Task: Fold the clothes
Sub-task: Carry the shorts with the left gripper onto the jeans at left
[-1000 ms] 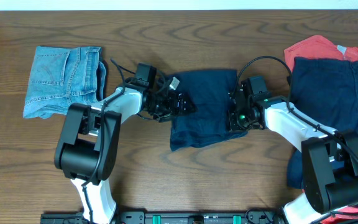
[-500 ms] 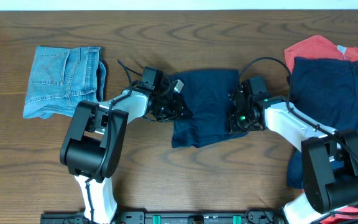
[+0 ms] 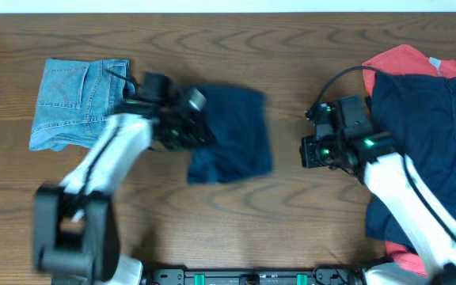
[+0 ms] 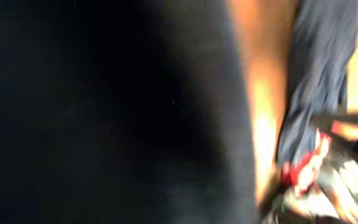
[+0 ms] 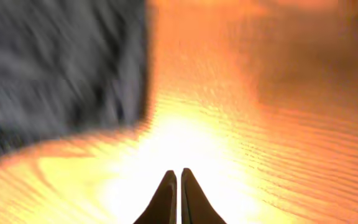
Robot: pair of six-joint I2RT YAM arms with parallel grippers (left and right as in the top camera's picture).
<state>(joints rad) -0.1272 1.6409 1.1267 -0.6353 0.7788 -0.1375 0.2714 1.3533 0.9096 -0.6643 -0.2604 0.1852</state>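
A grained wooden table [image 3: 291, 39] is beneath everything. Far right of the soft folded navy shorts [image 3: 232, 131], a second pair of navy shorts [image 3: 426, 119] is lying spread, cut off by the frame edge and hiding most of a coral-red garment [image 3: 398, 59]. Pale stitched denim shorts [image 3: 74, 103] are lying to the left. The left gripper [image 3: 187, 131] is touching the folded pair's left edge, but blur is hiding its grip. The right gripper [image 5: 179, 180] is hovering to their right, fingertips pressed together, empty.
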